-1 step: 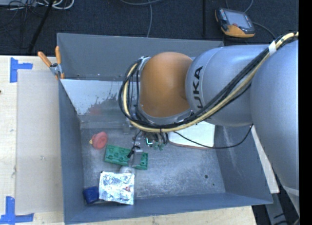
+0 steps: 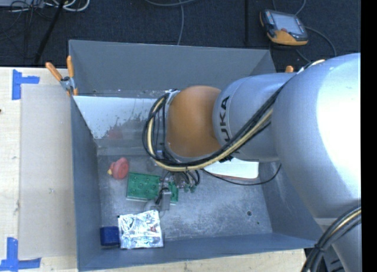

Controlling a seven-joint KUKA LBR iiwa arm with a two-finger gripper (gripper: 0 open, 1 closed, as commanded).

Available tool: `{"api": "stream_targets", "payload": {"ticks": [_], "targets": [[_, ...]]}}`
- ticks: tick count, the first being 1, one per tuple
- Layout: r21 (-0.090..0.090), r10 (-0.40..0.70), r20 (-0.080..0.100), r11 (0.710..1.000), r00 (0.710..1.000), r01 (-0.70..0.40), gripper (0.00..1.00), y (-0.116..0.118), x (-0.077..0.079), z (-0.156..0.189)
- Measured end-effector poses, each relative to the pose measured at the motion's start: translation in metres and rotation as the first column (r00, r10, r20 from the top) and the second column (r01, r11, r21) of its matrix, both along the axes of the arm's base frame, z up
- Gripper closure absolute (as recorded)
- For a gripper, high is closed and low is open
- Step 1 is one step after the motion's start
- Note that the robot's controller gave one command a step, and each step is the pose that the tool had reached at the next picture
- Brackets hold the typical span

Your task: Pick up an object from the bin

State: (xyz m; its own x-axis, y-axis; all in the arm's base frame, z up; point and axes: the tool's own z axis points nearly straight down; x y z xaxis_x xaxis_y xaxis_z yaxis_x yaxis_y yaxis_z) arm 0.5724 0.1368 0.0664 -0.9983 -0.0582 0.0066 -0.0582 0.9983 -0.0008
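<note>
Green circuit board (image 2: 140,186) just left of claw (image 2: 166,196); grip state: cannot tell.

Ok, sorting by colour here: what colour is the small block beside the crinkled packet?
Dark blue; the block shows best in the camera view.

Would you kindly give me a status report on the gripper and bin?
Gripper down at right edge of green flat square, mid-bin. Grasp not confirmed. Pink toy, foil packet, blue block nearby, none blocking.
</note>
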Motion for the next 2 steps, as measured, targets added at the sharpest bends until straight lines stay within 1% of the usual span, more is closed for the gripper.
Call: {"api": "stream_targets", "payload": {"ticks": [1,2], "targets": [[0.003,-0.003,0.011,1.000,1.000,0.003,1.00,0.001,0.004,0.007],[0.002,0.002,0.014,1.000,1.000,-0.002,1.00,-0.007,-0.009,0.148]]}}
